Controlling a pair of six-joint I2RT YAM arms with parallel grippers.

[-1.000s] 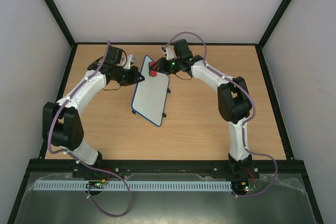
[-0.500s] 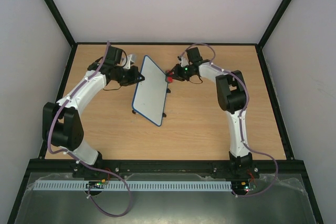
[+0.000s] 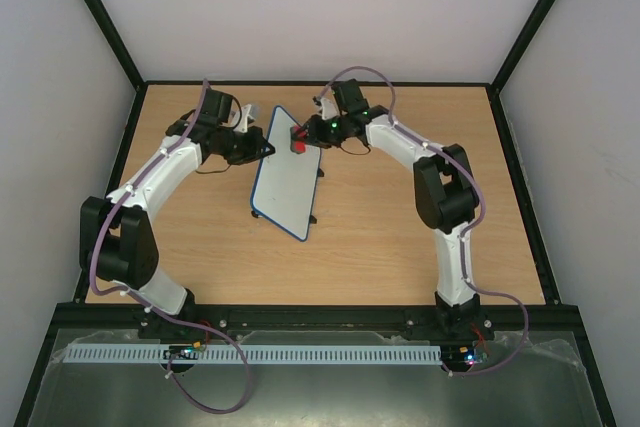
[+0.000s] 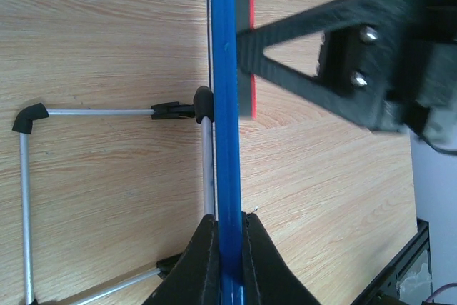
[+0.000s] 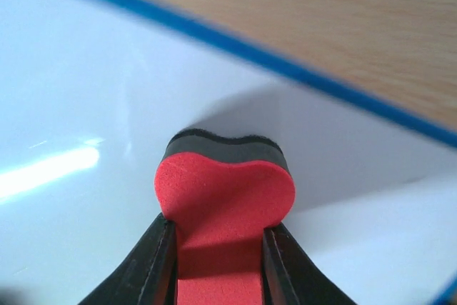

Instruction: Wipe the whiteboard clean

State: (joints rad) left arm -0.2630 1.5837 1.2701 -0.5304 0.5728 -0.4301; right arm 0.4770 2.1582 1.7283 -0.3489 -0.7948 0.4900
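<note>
Top external view showed the left end effector (image 4: 227, 244) clamping the whiteboard (image 3: 288, 175) by its rim, the right end effector (image 5: 218, 251) holding a red eraser (image 5: 225, 183) against its face.

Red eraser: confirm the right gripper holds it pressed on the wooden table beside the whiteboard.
Wrong place. The right gripper holds the red eraser against the white face of the whiteboard, not on the table; the right wrist view shows it.

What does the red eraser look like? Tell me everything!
The eraser is a small red foam block with a thin black felt layer on one side. The right claw pinches it by its sides. Its felt side faces the whiteboard, near the far end, and looks to be touching the white face.
</note>
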